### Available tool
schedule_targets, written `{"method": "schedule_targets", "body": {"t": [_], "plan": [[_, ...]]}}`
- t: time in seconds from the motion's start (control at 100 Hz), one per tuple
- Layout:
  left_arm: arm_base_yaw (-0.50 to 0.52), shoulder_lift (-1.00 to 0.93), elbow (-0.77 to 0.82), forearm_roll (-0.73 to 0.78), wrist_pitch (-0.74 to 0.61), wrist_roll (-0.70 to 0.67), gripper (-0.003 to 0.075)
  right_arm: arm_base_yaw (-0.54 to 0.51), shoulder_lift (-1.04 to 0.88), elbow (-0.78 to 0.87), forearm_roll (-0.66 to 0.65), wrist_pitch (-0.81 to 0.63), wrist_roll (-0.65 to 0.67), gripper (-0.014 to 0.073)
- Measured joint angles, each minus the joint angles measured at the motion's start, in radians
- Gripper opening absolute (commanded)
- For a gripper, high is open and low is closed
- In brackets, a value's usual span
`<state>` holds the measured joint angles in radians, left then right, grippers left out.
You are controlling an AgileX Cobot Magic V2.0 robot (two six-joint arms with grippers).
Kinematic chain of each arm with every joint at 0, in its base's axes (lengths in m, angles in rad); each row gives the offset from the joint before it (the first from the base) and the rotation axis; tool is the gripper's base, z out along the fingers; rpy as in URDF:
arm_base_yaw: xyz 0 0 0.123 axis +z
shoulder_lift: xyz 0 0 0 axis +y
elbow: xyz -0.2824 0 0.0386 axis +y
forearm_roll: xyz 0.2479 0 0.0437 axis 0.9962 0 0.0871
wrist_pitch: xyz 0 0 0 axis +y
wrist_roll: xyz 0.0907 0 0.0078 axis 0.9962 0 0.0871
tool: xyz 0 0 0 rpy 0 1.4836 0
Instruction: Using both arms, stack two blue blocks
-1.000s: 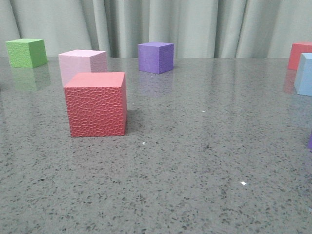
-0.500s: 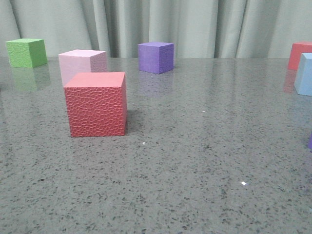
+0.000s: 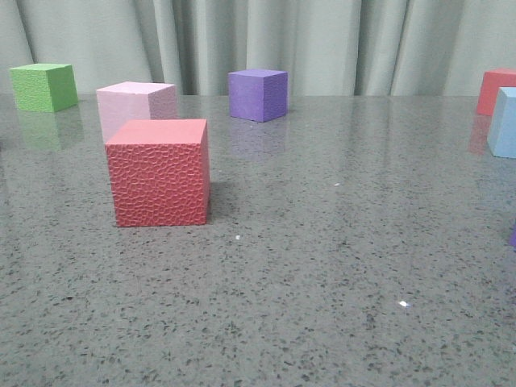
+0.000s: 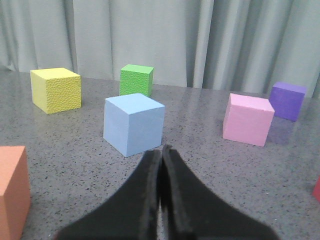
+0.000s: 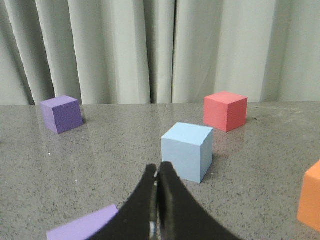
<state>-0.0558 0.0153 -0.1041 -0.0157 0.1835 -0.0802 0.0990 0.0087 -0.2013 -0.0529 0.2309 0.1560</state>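
One pale blue block (image 4: 133,124) rests on the grey table just beyond my left gripper (image 4: 161,150), whose two black fingers are pressed together with nothing between them. A second blue block (image 5: 186,151) stands a short way beyond my right gripper (image 5: 157,169), which is shut and empty too. In the front view only a slice of a blue block (image 3: 504,122) shows at the right edge, and neither gripper appears there.
A textured red cube (image 3: 160,171) stands left of centre, with a pale pink cube (image 3: 135,103), green cube (image 3: 43,86) and purple cube (image 3: 257,93) behind. The left wrist view adds a yellow cube (image 4: 55,89) and an orange cube (image 4: 12,190). A red cube (image 5: 225,110) stands behind the right blue block.
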Motion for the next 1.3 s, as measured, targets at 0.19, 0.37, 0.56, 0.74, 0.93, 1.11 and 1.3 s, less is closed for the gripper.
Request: {"method": "schedule_targets", "body": {"t": [0.19,0.37,0.56,0.74,0.93,1.11,1.3], "plan": [[0.0,0.12,-0.189,-0.007,0.156,0.0,-0.0019,0.0,0.118,-0.159,0.013,0.118,0.0,-0.0122],[0.0,0.298,-0.402,-0.007,0.361,0.0,-0.0019,0.0,0.251,-0.317,0.053,0.262,0.0,-0.0122],[0.0,0.469,-0.564,-0.007,0.511,0.0,-0.0019,0.0,0.373,-0.445,0.06,0.428,0.0,-0.0122],[0.0,0.546,-0.604,-0.007,0.542,0.0,-0.0019,0.0,0.423,-0.471,0.064,0.486,0.0,-0.0122],[0.0,0.559,-0.604,-0.008,0.567,0.0,-0.0019,0.0,0.425,-0.471,0.064,0.494,0.0,-0.0122],[0.0,0.559,-0.604,-0.008,0.57,0.0,-0.0019,0.0,0.425,-0.471,0.064,0.494,0.0,-0.0121],[0.0,0.559,-0.604,-0.009,0.573,0.0,0.0045,0.0,0.425,-0.471,0.064,0.494,0.0,0.0041]]}}
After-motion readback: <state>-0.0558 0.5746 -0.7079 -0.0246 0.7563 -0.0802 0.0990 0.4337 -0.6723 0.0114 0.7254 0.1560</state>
